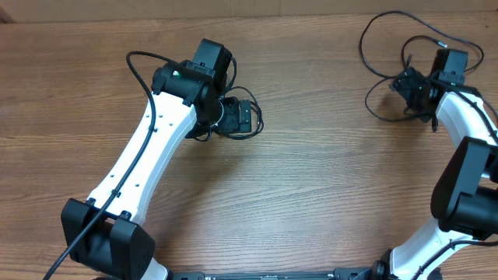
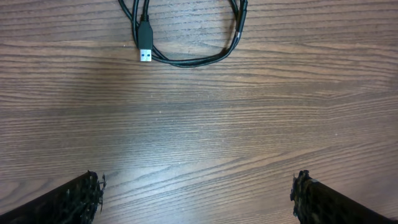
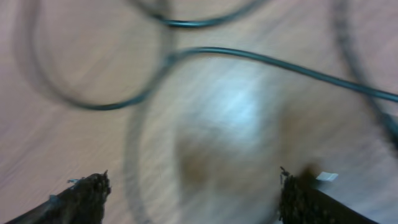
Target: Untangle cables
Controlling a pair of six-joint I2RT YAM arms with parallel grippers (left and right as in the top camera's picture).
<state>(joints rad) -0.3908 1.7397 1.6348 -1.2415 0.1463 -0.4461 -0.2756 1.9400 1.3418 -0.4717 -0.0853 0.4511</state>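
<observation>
Seen from overhead, the white-shelled left arm [image 1: 148,148] with black joints rises from its base at 7 o'clock and reaches toward 1 o'clock. It bends at the wrist so that the left gripper [image 1: 240,117], black and two-fingered, points toward 4 o'clock. The white-shelled right arm [image 1: 459,109] climbs from 5 o'clock up the right edge. Its black, two-fingered right gripper [image 1: 408,85] points toward 9 o'clock at upper right. In the left wrist view, the left gripper [image 2: 196,190] has its rough black left fingers [image 2: 78,199] spread wide at 7 and 5 o'clock, with nothing between them. The blurred right wrist view shows the right gripper [image 3: 193,186] with its right fingers [image 3: 87,193] also well apart, holding nothing.
</observation>
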